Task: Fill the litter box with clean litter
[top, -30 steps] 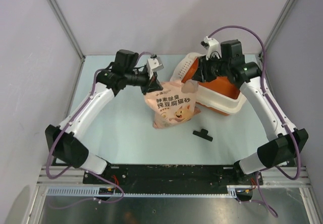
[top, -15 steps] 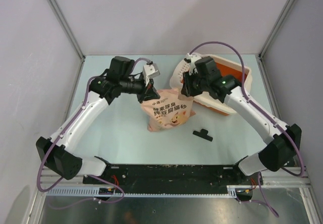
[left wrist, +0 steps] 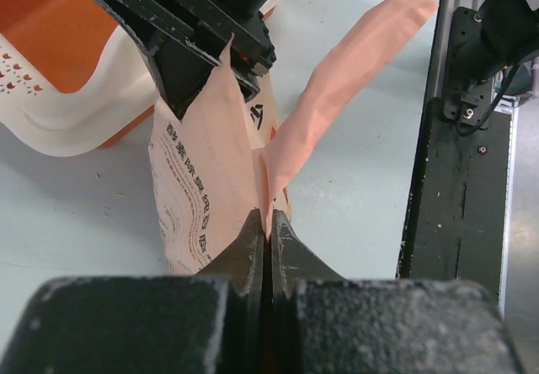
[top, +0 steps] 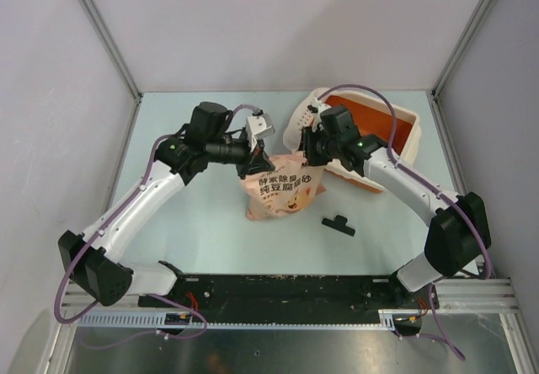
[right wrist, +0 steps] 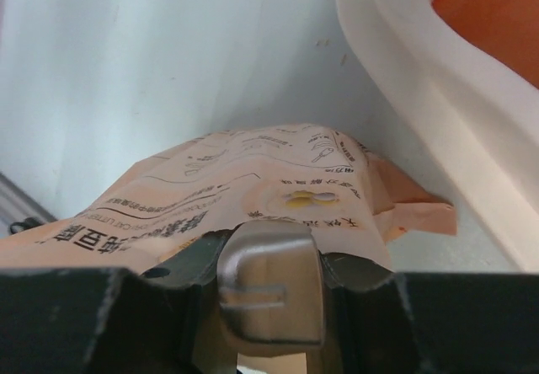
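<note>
Uncovered further than half a second ago: litter box, far right of the table, orange inside showing. Just beside it, bag, upright. Clamped on its top corner: left gripper. In its mouth: scoop, held by right gripper. Nearby, black clip.

We held our left arm stretched in from the left of the pink bag, elbow bowed outward and wrist turned toward the bag's top. Our left gripper had its fingers pressed flat together on the bag's upper left edge, with no gap between them. Our right arm bent in from the right of the bag, forearm slanting toward it. Our right gripper faced the left one across the bag's top, holding a scoop in the bag's opening.
</note>
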Robot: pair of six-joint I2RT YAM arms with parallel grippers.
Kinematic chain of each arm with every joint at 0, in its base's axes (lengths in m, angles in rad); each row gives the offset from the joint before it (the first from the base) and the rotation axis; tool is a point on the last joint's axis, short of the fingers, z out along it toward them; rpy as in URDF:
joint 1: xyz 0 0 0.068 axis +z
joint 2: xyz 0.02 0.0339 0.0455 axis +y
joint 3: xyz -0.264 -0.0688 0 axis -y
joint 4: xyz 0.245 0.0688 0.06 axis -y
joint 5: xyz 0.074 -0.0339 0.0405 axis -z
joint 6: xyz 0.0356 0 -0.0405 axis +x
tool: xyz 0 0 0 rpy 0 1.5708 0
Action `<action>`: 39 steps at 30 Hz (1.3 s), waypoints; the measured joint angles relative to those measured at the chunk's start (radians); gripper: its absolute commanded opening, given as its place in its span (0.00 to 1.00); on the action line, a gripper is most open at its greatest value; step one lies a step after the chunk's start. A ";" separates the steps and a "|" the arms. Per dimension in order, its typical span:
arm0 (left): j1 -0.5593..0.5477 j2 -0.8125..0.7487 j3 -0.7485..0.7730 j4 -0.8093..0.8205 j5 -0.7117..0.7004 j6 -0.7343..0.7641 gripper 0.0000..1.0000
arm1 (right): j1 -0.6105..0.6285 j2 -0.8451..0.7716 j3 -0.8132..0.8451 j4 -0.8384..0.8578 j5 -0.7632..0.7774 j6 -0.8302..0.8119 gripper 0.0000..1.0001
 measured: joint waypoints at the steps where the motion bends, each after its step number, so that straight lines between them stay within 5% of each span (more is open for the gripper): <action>1: -0.002 0.000 -0.006 0.009 -0.004 -0.001 0.00 | -0.008 0.007 -0.012 0.022 -0.027 0.008 0.00; 13: -0.006 -0.115 -0.127 0.086 -0.131 0.068 0.00 | -0.227 0.040 -0.069 0.225 -0.511 0.298 0.00; 27: -0.006 -0.107 -0.121 0.085 -0.185 0.118 0.00 | -0.428 -0.092 -0.111 0.267 -0.563 0.434 0.00; 39: -0.011 -0.084 -0.096 0.087 -0.191 0.143 0.00 | -0.549 -0.103 -0.305 0.502 -0.748 0.648 0.00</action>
